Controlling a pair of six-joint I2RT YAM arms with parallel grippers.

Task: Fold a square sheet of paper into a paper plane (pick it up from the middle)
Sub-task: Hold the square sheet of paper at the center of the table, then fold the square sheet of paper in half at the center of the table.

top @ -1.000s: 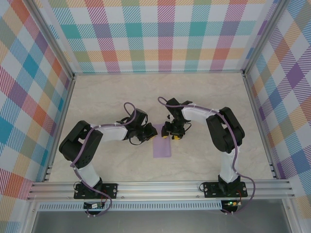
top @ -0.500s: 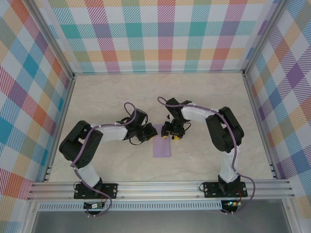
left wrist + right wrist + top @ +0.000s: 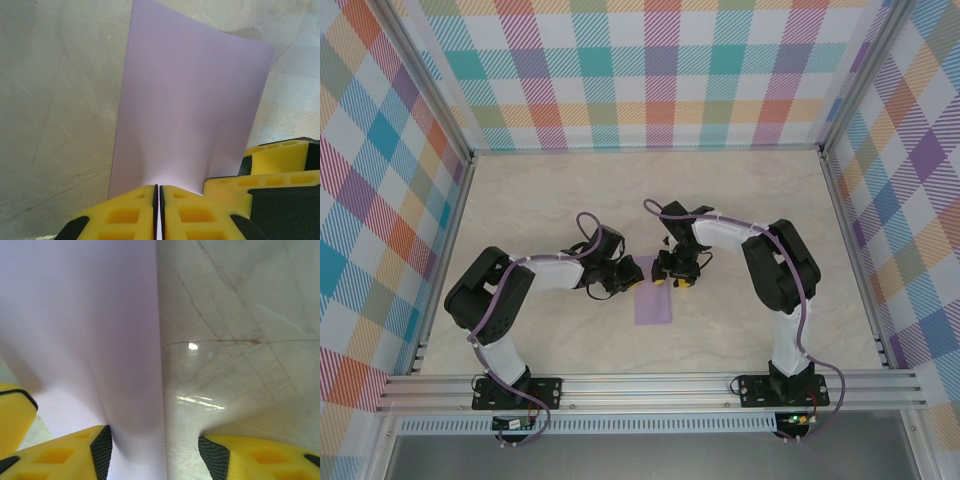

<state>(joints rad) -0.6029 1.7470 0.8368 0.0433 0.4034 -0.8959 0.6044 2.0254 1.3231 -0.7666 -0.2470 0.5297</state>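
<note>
The lavender square sheet of paper (image 3: 654, 300) lies on the marble table between the two grippers and looks like a narrow rectangle from above. My left gripper (image 3: 625, 276) is at its left edge. In the left wrist view its yellow jaws (image 3: 158, 200) are shut on the paper (image 3: 190, 110), which lifts up into them. My right gripper (image 3: 672, 278) is at the far right edge. It stands open (image 3: 157, 450), with the paper's (image 3: 85, 330) right edge between its fingers and its left finger (image 3: 102, 450) down on the sheet.
The marble tabletop (image 3: 570, 200) is bare around the paper. Checked walls and aluminium rails (image 3: 650, 385) enclose it on every side. The right gripper's yellow fingers (image 3: 280, 170) sit close beside the left jaws.
</note>
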